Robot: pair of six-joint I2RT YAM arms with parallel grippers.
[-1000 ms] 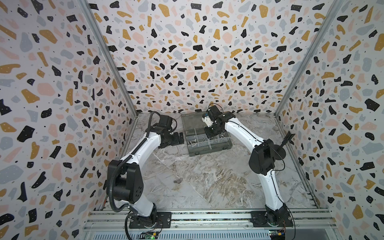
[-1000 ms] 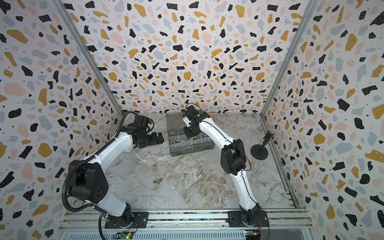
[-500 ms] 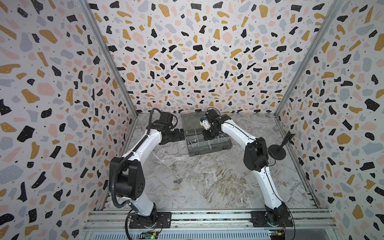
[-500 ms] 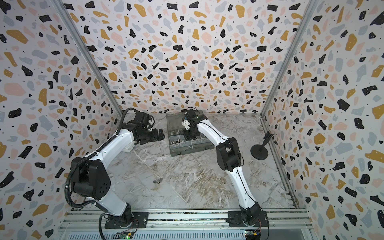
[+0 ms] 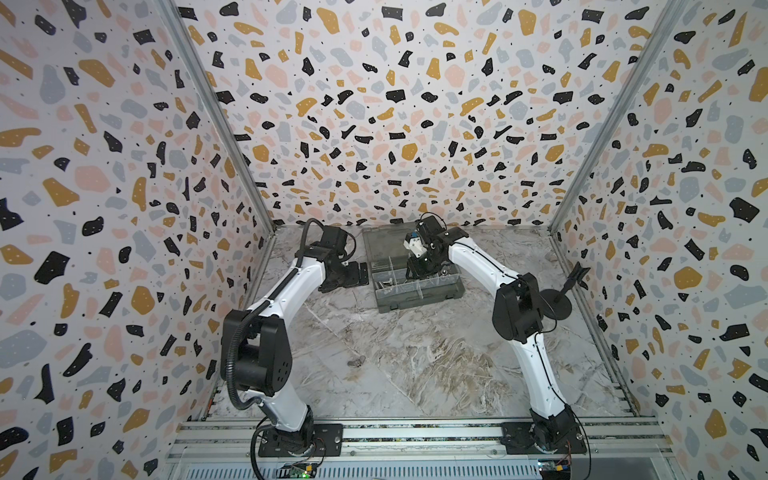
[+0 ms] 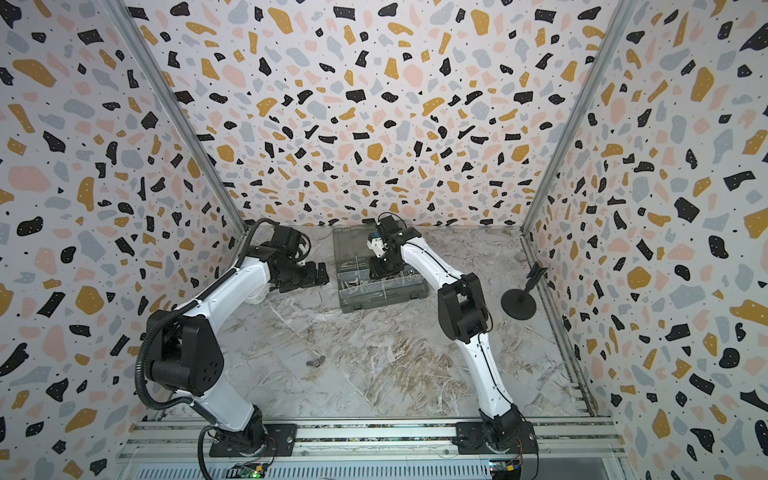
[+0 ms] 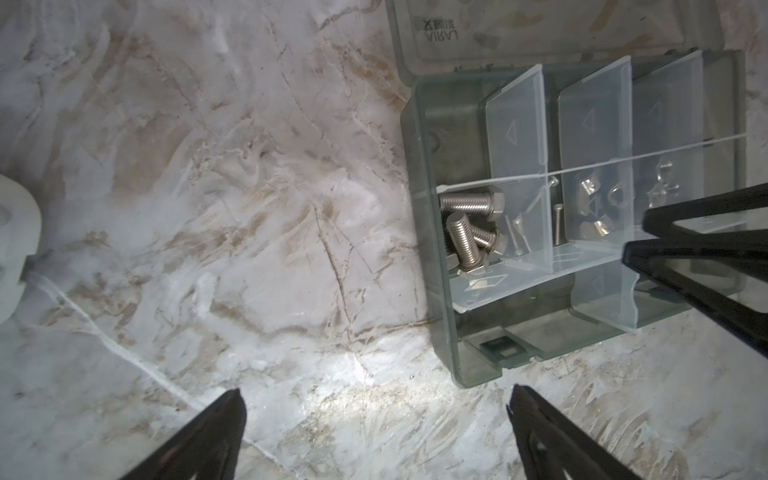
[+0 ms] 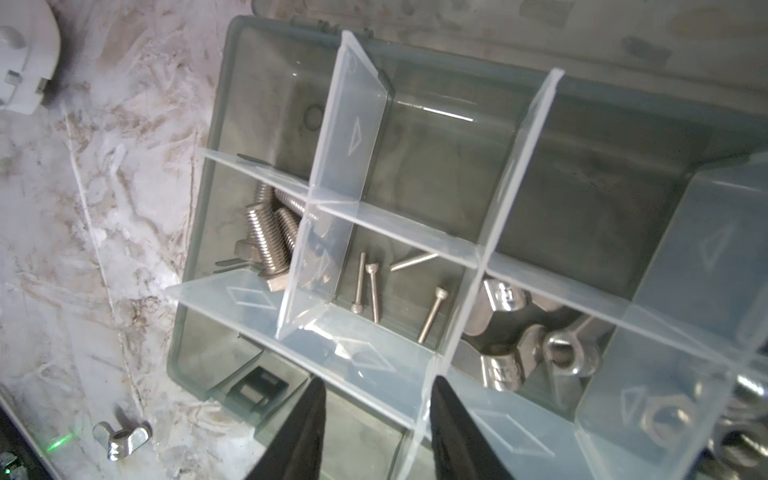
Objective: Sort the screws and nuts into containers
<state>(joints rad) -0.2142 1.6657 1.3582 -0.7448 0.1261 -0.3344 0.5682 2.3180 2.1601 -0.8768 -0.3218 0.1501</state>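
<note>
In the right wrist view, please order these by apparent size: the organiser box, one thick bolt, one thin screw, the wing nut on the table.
1. organiser box
2. thick bolt
3. wing nut and thin screw: similar length, not ranked.

Speckled walls [image 5: 395,104] of pink, mustard, grey and black chips stand around me, joined by metal corner posts [image 5: 216,116]; below me lies a marbled table [image 5: 415,365], white veined with brown; a black stand [image 5: 555,305] with a round base and a tilted clip sits near the right wall in both top views; a white rounded case [image 8: 25,62] lies on the marble, half out of view; a ribbed metal rail [image 5: 415,434] runs along the front.
</note>
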